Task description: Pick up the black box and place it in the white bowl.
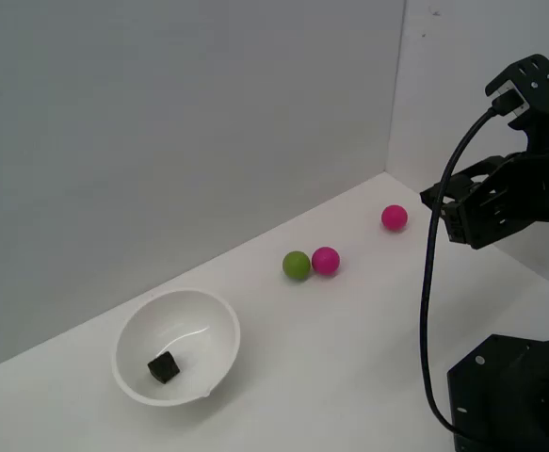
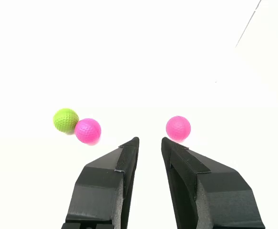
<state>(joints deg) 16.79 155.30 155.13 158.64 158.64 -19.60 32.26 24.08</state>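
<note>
The black box (image 1: 164,368) is a tiny matte cube lying inside the white bowl (image 1: 219,330), near its bottom, at the exterior view's left. My gripper (image 1: 446,203) hangs in the air at the exterior view's right, far from the bowl. In the wrist view the gripper (image 2: 150,140) holds nothing, and its jaws stand only a narrow gap apart. The bowl and box are out of the wrist view.
A green ball (image 1: 296,266) touches a pink ball (image 1: 326,260) mid-table; both show in the wrist view, green (image 2: 65,120) and pink (image 2: 87,130). A second pink ball (image 1: 394,217) (image 2: 178,128) lies near the back corner. The black robot base (image 1: 514,395) stands at the front right.
</note>
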